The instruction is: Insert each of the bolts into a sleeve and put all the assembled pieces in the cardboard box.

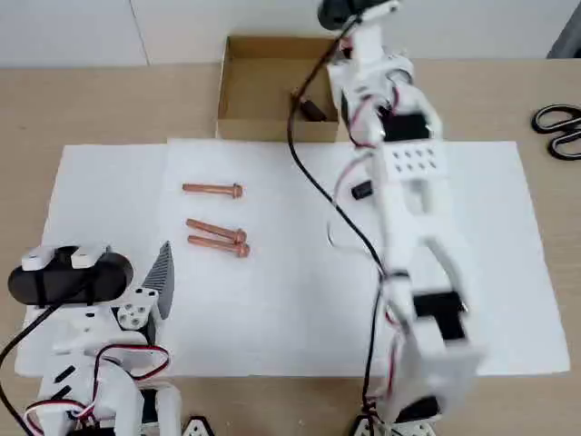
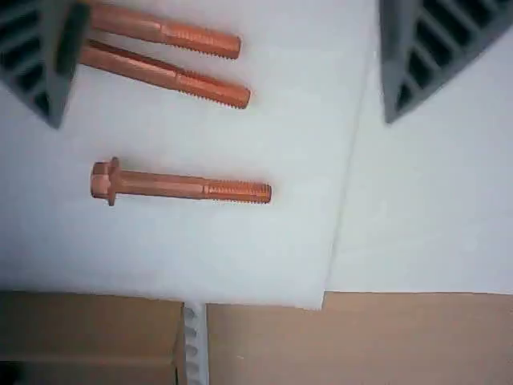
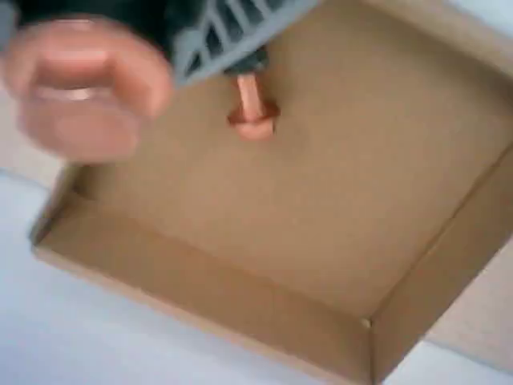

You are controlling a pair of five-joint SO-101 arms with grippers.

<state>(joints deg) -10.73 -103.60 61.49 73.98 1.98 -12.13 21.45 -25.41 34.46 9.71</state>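
Three copper bolts lie on the white paper: one alone [image 1: 211, 189] [image 2: 180, 186] and a pair side by side [image 1: 218, 235] [image 2: 164, 76]. My left gripper [image 1: 164, 270] [image 2: 223, 119] hovers near the pair, open, with nothing between its fingers [image 2: 433, 48]. The cardboard box [image 1: 238, 84] [image 3: 264, 313] stands at the back. My right gripper [image 1: 315, 105] [image 3: 240, 60] hangs over the box's inside, shut on an assembled piece: a copper bolt [image 3: 252, 112] pushed into a dark sleeve [image 1: 314, 111], bolt head pointing toward the right wrist lens.
Black scissors [image 1: 558, 127] lie at the far right on the wooden table. A small black piece [image 1: 361, 191] sits on the paper beside the right arm. A blurred pinkish shape [image 3: 80, 88] is close to the right wrist lens; it is the head of the held bolt.
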